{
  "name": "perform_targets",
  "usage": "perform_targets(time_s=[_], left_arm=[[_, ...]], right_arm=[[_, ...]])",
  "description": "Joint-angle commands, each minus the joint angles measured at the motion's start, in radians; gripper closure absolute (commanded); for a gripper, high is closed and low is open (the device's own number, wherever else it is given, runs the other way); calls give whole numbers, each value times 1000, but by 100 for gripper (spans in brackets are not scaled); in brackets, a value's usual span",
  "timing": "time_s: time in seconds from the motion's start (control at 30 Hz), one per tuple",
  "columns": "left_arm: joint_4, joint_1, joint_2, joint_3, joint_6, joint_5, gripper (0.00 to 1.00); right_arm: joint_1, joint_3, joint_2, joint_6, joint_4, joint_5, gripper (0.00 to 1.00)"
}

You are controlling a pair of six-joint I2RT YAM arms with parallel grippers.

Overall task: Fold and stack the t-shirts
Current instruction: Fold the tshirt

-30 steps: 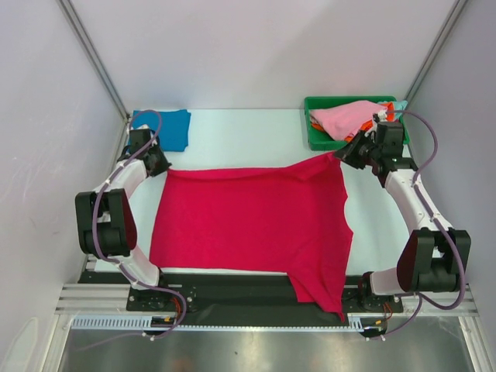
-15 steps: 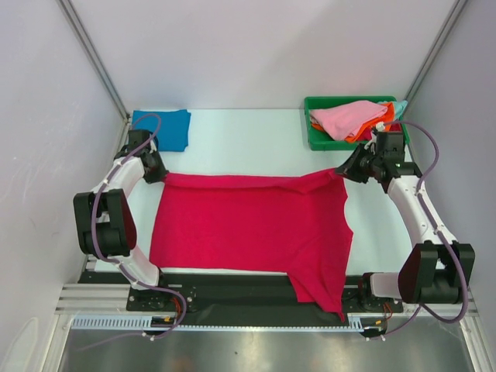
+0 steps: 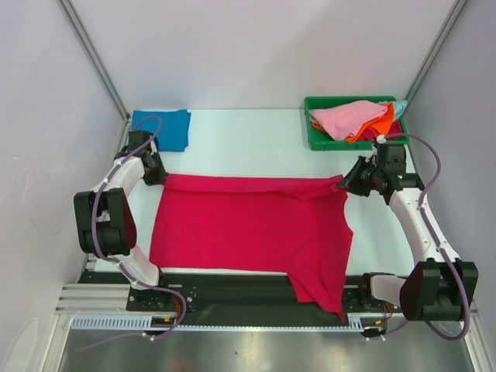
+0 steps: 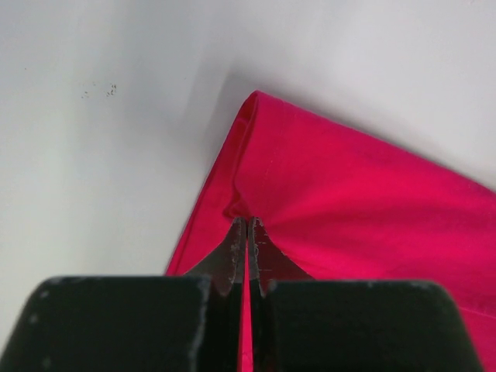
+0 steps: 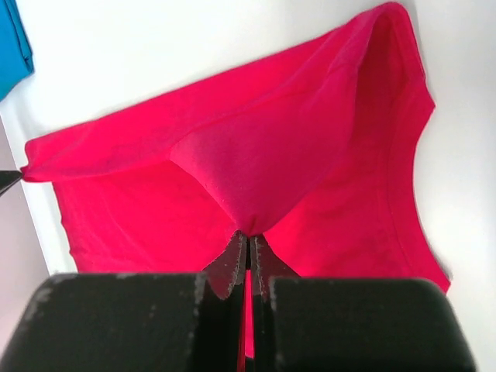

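Note:
A crimson t-shirt [image 3: 248,229] lies spread across the table, its near right part hanging over the front edge. My left gripper [image 3: 160,177] is shut on the far left corner of the crimson cloth [image 4: 325,194]. My right gripper [image 3: 343,184] is shut on the far right corner, and the cloth [image 5: 256,155] folds over from it toward the near side. A folded blue t-shirt [image 3: 163,128] lies at the far left. Pink [image 3: 349,118], orange [image 3: 381,124] and light blue [image 3: 400,105] t-shirts are heaped in the bin.
A green plastic bin [image 3: 316,139] stands at the far right corner. Grey walls close in left, right and behind. A black rail [image 3: 232,288] runs along the table's front edge between the arm bases.
Both grippers have pulled the shirt's far edge toward the near side, the right one more, so the far edge now folds over the body.

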Motion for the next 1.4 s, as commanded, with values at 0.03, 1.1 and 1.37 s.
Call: perform_targets(time_s=[0.03,1.1,1.37], left_arm=[[-2,11,-25,-13,12,4,100],[15,13,-32,-84,26,-54,100],[8,11,-31,-95,29,-49,100]], right_arm=[[2,-23,-52,21,-19,9,100],[5,-77,-135,6,-112,38,100],[0,-138,-128,-15,-71,61,100]])
